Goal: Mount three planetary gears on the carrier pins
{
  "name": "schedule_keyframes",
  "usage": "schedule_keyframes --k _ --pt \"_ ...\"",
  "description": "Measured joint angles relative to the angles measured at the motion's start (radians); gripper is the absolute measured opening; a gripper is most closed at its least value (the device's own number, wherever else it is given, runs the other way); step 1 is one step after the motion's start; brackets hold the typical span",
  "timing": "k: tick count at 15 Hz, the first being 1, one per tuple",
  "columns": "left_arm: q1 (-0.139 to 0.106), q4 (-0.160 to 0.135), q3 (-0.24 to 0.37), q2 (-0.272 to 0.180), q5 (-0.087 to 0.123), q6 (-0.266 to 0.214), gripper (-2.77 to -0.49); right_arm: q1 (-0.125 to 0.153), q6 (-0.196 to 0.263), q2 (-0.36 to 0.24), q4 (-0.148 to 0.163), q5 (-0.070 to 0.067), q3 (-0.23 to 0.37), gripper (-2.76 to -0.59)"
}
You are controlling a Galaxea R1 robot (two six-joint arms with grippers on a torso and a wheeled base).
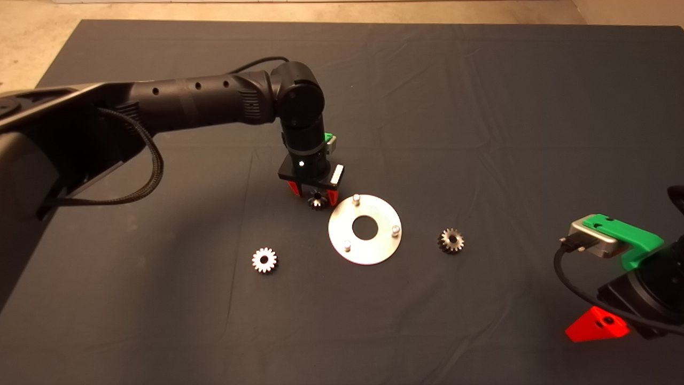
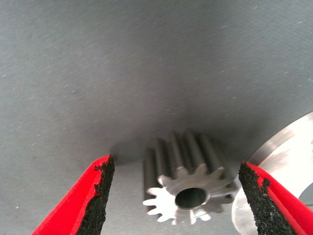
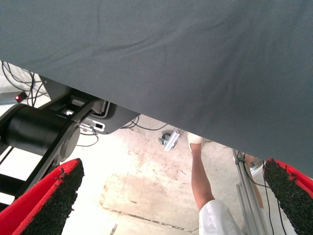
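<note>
A shiny round disc with a central hole lies mid-mat and carries three upright silver carrier pins, all bare. One planetary gear lies on the mat just left of the disc. My left gripper is open, its red fingers on either side of this gear without touching it. A second gear lies to the disc's lower left. A third gear lies to its right. My right gripper is parked at the lower right edge, open and empty.
The disc's rim lies right beside the left gripper's one finger. The right wrist view looks past the mat's edge at the floor, where a person's leg and a black machine base show.
</note>
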Motion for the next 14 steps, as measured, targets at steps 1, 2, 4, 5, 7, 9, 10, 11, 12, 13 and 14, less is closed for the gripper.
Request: schedule_keyframes --k 1,2,4,5,7,9,10,11,12,13,14 --pt "0.0 0.0 -0.006 0.002 0.0 0.0 -1.57 0.0 0.0 0.0 0.0 0.0 0.0 -0.61" --pt "0.0 0.0 -0.012 0.004 0.0 0.005 -1.61 0.0 0.0 0.0 0.0 0.0 0.0 -0.61" --pt "0.0 0.0 -0.017 0.004 0.0 0.008 -1.61 0.0 0.0 0.0 0.0 0.0 0.0 -0.61" --pt "0.0 0.0 -0.017 0.005 0.0 0.01 -1.71 0.0 0.0 0.0 0.0 0.0 0.0 -0.61" --pt "0.0 0.0 -0.017 0.005 0.0 0.01 -1.75 0.0 0.0 0.0 0.0 0.0 0.0 -0.61" --pt "0.0 0.0 -0.017 0.007 0.0 0.01 -1.89 0.0 0.0 0.0 0.0 0.0 0.0 -0.61" --pt "0.0 0.0 -0.017 0.007 0.0 0.01 -1.9 0.0 0.0 0.0 0.0 0.0 0.0 -0.61" --pt "0.0 0.0 -0.017 0.007 0.0 0.01 -1.9 0.0 0.0 0.0 0.0 0.0 0.0 -0.61" --pt "0.0 0.0 -0.017 0.007 0.0 0.01 -1.9 0.0 0.0 0.0 0.0 0.0 0.0 -0.61" --pt "0.0 0.0 -0.017 0.007 0.0 0.01 -1.9 0.0 0.0 0.0 0.0 0.0 0.0 -0.61" --pt "0.0 0.0 -0.017 0.007 0.0 0.01 -1.9 0.0 0.0 0.0 0.0 0.0 0.0 -0.61"
